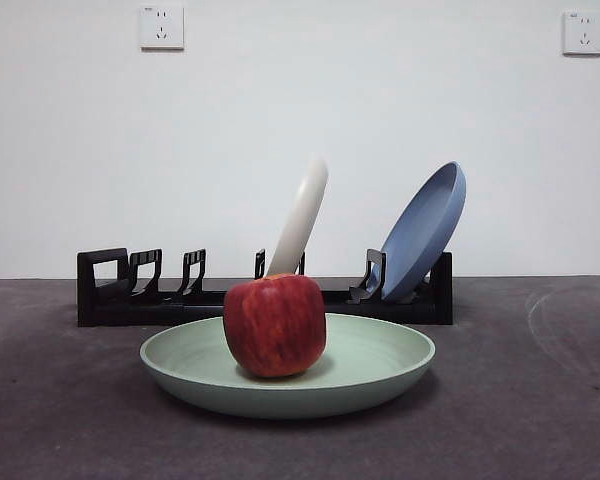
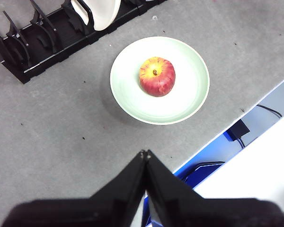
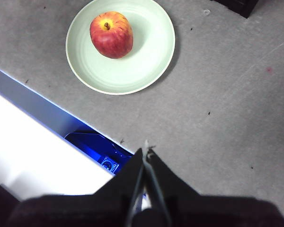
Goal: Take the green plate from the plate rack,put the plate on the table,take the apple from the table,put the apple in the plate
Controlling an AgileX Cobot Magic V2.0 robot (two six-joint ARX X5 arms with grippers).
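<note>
The green plate [image 1: 380, 375] lies flat on the dark grey table [image 1: 540, 400], in front of the black plate rack [image 1: 105, 300]. The red apple [image 1: 275, 325] stands upright in the plate, stem up. From above, both wrist views show the plate [image 2: 189, 94] [image 3: 151, 52] with the apple [image 2: 157, 76] [image 3: 111, 34] in it. My left gripper [image 2: 145, 153] is shut and empty, raised near the table's front edge. Raised over the same edge on the plate's other side, my right gripper [image 3: 145, 150] is shut and empty too. Neither arm appears in the front view.
A cream-white plate [image 1: 302, 215] and a blue plate [image 1: 425, 230] lean in the rack's slots. The table's front edge [image 2: 246, 116] runs close by the plate, with blue and white equipment below it. Two wall sockets sit high on the white wall.
</note>
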